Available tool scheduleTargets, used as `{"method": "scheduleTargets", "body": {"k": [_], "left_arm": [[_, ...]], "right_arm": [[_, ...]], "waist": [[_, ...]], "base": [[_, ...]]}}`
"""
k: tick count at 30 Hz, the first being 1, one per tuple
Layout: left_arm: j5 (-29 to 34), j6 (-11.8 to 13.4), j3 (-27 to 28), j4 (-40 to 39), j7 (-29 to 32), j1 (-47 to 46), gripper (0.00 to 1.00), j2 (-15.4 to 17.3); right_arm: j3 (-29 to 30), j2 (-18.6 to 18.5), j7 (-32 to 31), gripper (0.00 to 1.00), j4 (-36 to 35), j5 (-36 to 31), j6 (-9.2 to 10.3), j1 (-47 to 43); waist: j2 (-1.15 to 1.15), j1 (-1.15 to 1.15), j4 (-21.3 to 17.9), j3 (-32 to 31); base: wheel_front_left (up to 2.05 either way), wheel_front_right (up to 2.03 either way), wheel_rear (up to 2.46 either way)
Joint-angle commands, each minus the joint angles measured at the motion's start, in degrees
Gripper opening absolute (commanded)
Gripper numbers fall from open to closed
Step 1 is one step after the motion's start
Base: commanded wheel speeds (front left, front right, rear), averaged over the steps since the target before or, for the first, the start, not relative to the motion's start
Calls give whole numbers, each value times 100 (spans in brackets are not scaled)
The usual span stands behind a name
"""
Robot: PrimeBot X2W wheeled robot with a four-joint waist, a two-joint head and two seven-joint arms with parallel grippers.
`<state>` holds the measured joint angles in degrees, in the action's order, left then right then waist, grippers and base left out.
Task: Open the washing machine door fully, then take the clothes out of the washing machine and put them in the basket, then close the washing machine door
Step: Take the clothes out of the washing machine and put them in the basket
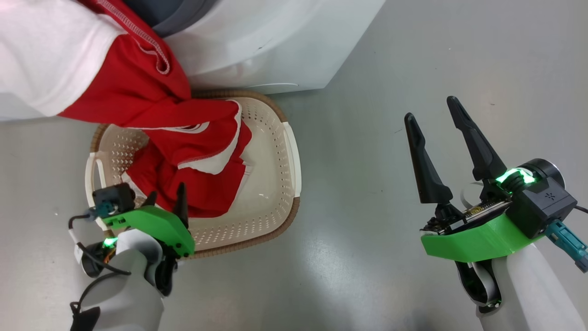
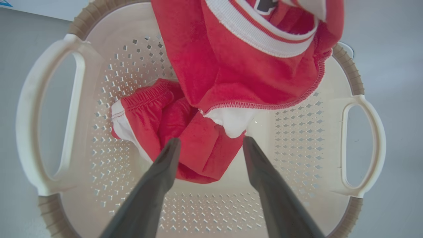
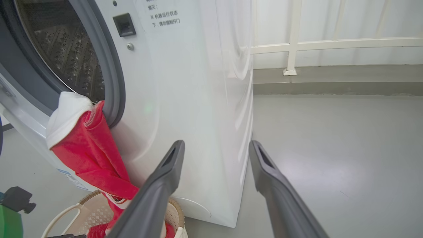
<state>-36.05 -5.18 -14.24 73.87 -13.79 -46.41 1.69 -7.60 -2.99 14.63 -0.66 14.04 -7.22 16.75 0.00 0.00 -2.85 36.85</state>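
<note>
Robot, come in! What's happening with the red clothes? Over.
Left gripper open above basket, right gripper open, both empty. Clothes draped from washing machine into basket. Nothing blocking.

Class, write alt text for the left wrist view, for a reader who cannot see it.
Red clothes with white trim hang down into a cream perforated basket, their lower end bunched on its bottom. The left pincer is open, one dark finger over the bunched cloth, the other just to its right. Grey floor lies around the basket.
</note>
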Motion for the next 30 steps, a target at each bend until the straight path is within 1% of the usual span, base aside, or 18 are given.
{"method": "scheduleTargets", "body": {"k": [1,5,11,15,16,17,20,21,23,24,30], "left_arm": [[-9,-50,115,-83,-79,64,100,238],[10,-78,171,-323,-114,98,100,323],[166,-58,426,-1231,-119,331,100,460],[331,-26,620,-1872,-119,586,100,480],[331,-26,620,-1872,-119,586,100,480],[426,-1,718,-2226,-119,717,100,493],[581,64,873,-2826,-120,947,100,498],[581,64,873,-2826,-120,947,100,498],[685,102,953,-3220,-120,1115,100,498],[732,130,1028,-3560,-120,1282,100,479],[943,316,1155,-4623,-120,1733,100,468]], "right_arm": [[-87,12,37,100,-121,7,-26,-37],[-71,12,37,100,-131,15,-26,-53],[-15,12,37,100,-146,-7,-26,-91],[10,12,37,100,-148,-22,-26,-118],[10,12,37,100,-148,-22,-26,-118],[19,12,37,100,-149,-27,-26,-135],[26,12,37,100,-156,-31,-26,-163],[26,12,37,100,-156,-31,-26,-163],[29,12,37,100,-159,-32,-26,-178],[32,12,37,100,-159,-34,-26,-190],[45,12,37,100,-162,-41,-26,-213]], "waist": [[0,0,17,-5],[0,0,61,-16],[0,0,148,-41],[0,0,188,-77],[0,0,188,-77],[0,0,203,-97],[0,0,229,-123],[0,0,229,-123],[0,0,245,-134],[0,0,261,-149],[0,0,300,-196]], "base": [[0,0,0],[0,0,0],[0,0,0],[0,0,0],[0,0,0],[0,0,0],[0,0,0],[0,0,0],[0,0,0],[0,0,0],[0,0,0]]}}
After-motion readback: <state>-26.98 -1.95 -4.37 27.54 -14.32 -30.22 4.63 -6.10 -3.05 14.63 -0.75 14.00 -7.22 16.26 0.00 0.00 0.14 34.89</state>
